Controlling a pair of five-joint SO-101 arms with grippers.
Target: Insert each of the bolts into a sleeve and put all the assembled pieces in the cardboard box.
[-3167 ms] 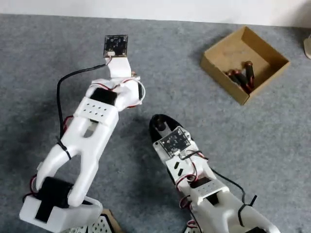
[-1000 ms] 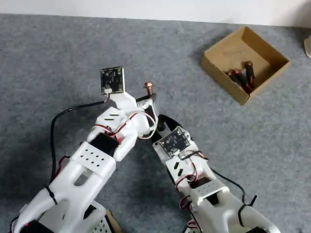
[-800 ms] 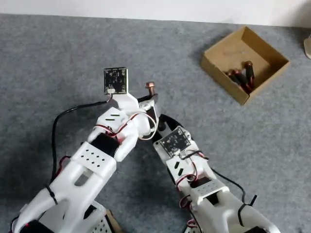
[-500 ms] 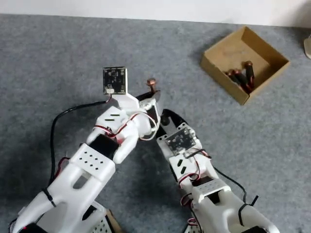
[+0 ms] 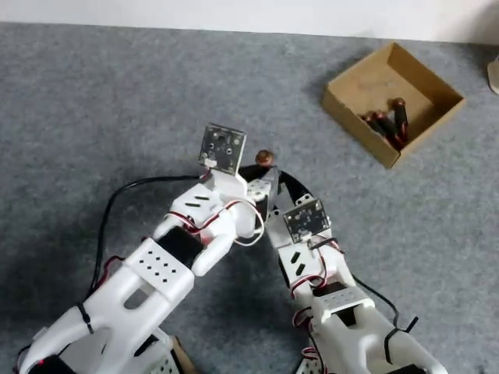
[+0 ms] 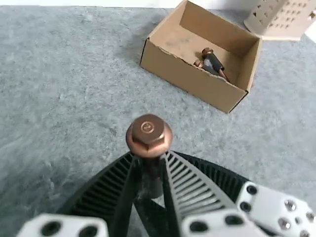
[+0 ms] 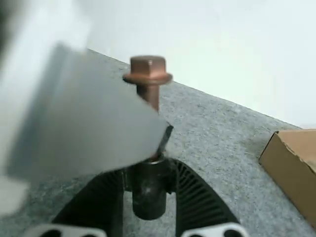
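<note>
**Bolt lined up over sleeve, ready to be pressed home**

Nearest, above the grey table (image 5: 93,93), the left gripper (image 6: 148,177) is clenched on a copper bolt (image 6: 149,134), hex head up. Just beside it, the right gripper (image 7: 147,197) grasps a dark sleeve (image 7: 148,190) upright, and the shank seems to enter its mouth. To seat it well, align both axes, push straight down, and release only once guided. Farther off, the open cardboard box (image 5: 352,117) holds a few assembled pieces (image 5: 387,121) along one wall.

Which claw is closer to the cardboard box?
Right, only just. Both claws meet at the bolt, away from the cardboard box. The right claw grips the sleeve on the box's side; the left claw holds the bolt on the far side.
</note>
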